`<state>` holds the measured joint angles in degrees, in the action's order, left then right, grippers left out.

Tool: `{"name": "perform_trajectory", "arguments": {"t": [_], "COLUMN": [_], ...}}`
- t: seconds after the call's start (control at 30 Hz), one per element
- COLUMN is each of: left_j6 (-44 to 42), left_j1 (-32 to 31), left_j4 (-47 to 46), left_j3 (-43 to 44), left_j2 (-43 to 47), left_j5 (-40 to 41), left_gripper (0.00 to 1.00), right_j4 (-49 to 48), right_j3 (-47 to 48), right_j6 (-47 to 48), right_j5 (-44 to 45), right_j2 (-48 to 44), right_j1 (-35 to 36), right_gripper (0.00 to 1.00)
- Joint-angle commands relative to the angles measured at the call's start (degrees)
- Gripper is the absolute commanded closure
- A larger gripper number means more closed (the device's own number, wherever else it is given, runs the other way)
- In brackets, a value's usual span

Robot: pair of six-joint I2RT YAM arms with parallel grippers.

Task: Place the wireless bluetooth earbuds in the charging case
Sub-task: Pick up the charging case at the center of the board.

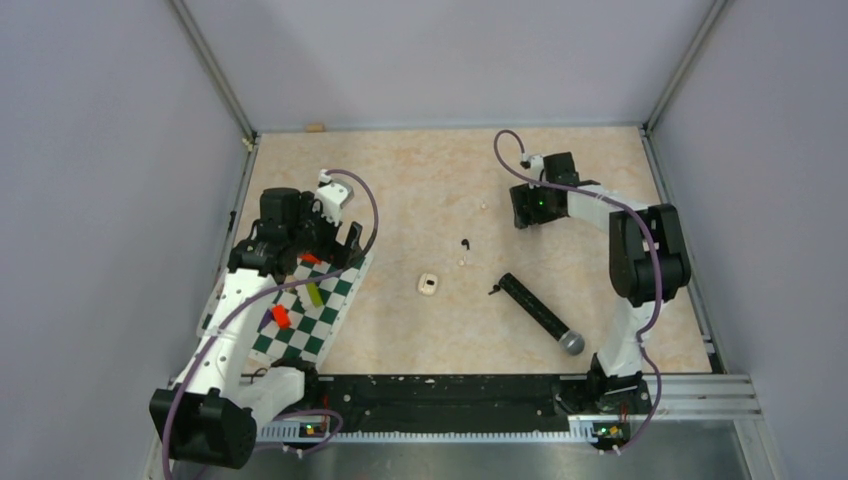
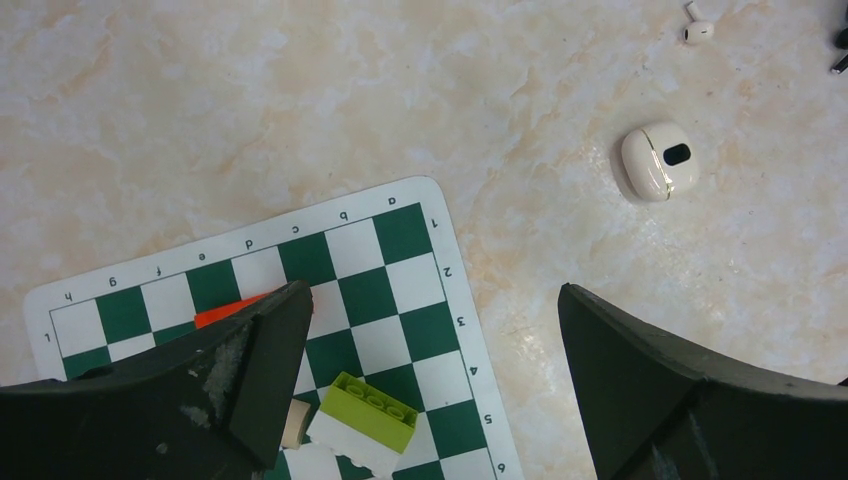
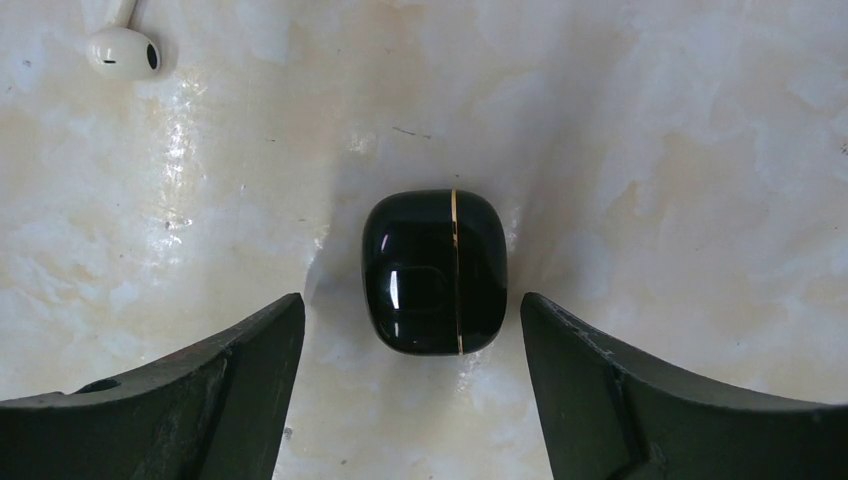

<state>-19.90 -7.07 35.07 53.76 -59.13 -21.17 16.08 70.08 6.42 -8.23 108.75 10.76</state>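
Observation:
A closed black charging case (image 3: 435, 270) with a gold seam lies on the table, between and just ahead of my right gripper's (image 3: 410, 300) open, empty jaws. In the top view the right gripper (image 1: 527, 207) hides it. A white earbud (image 3: 122, 50) lies to its upper left. A closed white case (image 1: 428, 285) sits mid-table, also in the left wrist view (image 2: 658, 162). A dark earbud (image 1: 465, 243) and a white earbud (image 1: 461, 261) lie near it; the white one shows in the left wrist view (image 2: 698, 28). My left gripper (image 2: 432, 295) is open and empty over the chessboard's edge (image 1: 335, 240).
A green-and-white chessboard mat (image 1: 330, 318) lies at the left with a lime brick (image 2: 365, 415) and orange bricks (image 1: 281, 317) on it. A black microphone (image 1: 535, 310) lies at the front right of the white case. Walls close the table on three sides.

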Motion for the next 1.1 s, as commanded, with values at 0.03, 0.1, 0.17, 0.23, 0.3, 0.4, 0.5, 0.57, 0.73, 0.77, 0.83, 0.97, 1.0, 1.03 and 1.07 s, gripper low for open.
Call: {"name": "perform_trajectory", "arguments": {"t": [0.03, 0.1, 0.17, 0.23, 0.3, 0.4, 0.5, 0.57, 0.73, 0.77, 0.83, 0.97, 1.0, 1.03, 1.07], "left_j6": [-0.50, -0.48, -0.46, -0.49, -0.56, -0.57, -0.58, -0.63, -0.60, -0.54, -0.30, 1.36, 1.93, 2.43, 3.02], "left_j1": [0.04, 0.13, 0.12, 0.13, 0.13, 0.13, 0.12, 0.13, 0.08, 0.12, 0.13, 0.05, 0.04, 0.04, -0.04], "left_j4": [-2.54, -2.52, -2.55, -2.54, -2.55, -2.53, -2.51, -2.55, -2.50, -2.51, -2.70, -3.88, -4.39, -4.98, -5.59], "left_j3": [-0.47, -0.50, -0.48, -0.50, -0.50, -0.58, -0.58, -0.58, -0.58, -0.58, -0.54, -0.25, -0.11, 0.06, 0.49], "left_j2": [1.25, 1.18, 1.22, 1.14, 1.13, 1.21, 1.15, 1.04, 0.85, 0.63, 0.37, -0.46, -0.64, -0.85, -1.10], "left_j5": [-0.97, -1.11, -1.13, -1.32, -1.27, -1.41, -1.50, -1.52, -1.84, -2.00, -2.43, -2.68, -2.49, -2.01, -1.46], "left_gripper": [0.01, 0.01, 0.01, 0.01, 0.01, 0.01, 0.01, 0.01, 0.01, 0.01, 0.01, 0.01, 0.01, 0.01, 0.01], "right_j4": [-0.42, -0.52, -0.67, -0.76, -0.85, -1.08, -1.37, -1.59, -3.11, -3.26, -3.66, -4.85, -5.46, -5.83, -6.27], "right_j3": [1.04, 1.09, 0.96, 0.93, 1.03, 1.00, 0.88, 0.75, -0.33, -0.67, -1.10, -2.97, -3.62, -4.24, -4.89], "right_j6": [0.79, 0.79, 0.93, 1.04, 1.06, 1.14, 1.48, 1.64, 2.46, 2.73, 3.27, 4.09, 4.43, 4.78, 5.16], "right_j5": [0.79, 0.85, 1.00, 1.29, 1.45, 1.54, 1.70, 1.74, 1.36, 1.06, 0.01, -5.54, -8.02, -9.83, -11.42], "right_j2": [0.64, 0.71, 0.87, 1.16, 1.35, 1.46, 1.39, 1.35, -0.38, -1.01, -2.60, -7.83, -9.44, -11.46, -13.59], "right_j1": [0.37, 0.40, 0.44, 0.70, 0.83, 1.10, 1.42, 1.51, 1.56, 1.55, 1.54, 1.61, 1.63, 1.61, 1.94], "right_gripper": [0.22, 0.24, 0.26, 0.27, 0.28, 0.31, 0.35, 0.40, 0.55, 0.57, 0.59, 0.64, 0.65, 0.65, 0.66]}}
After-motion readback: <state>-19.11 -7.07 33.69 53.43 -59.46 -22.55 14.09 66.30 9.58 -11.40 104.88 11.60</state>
